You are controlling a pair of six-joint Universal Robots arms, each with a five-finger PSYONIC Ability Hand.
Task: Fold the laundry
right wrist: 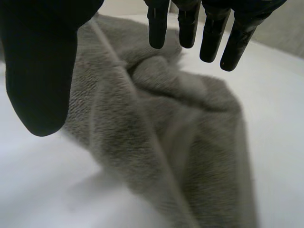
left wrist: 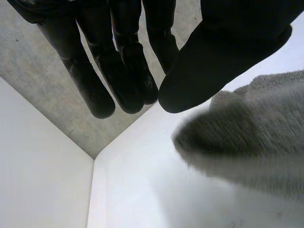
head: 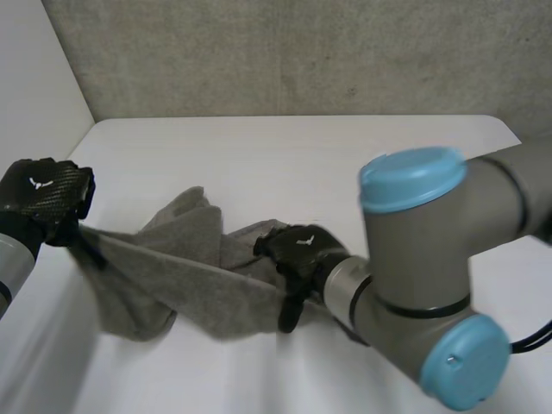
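A grey towel [head: 190, 276] lies crumpled on the white table [head: 345, 164], left of the middle. My left hand [head: 43, 198] is raised at the table's left edge, and one corner of the towel is drawn up taut to it. In the left wrist view its fingers [left wrist: 118, 71] close against the thumb, with the towel [left wrist: 256, 123] hanging beside the thumb. My right hand [head: 302, 250] moves just above the towel's right edge. In its own view the thumb [right wrist: 38, 71] and straight fingers spread above the towel's folds [right wrist: 180, 142].
A white side wall [head: 34, 78] stands close behind my left hand, and a concrete wall [head: 302, 52] runs along the table's far edge. My right arm's bulky elbow [head: 431, 259] covers the table's front right.
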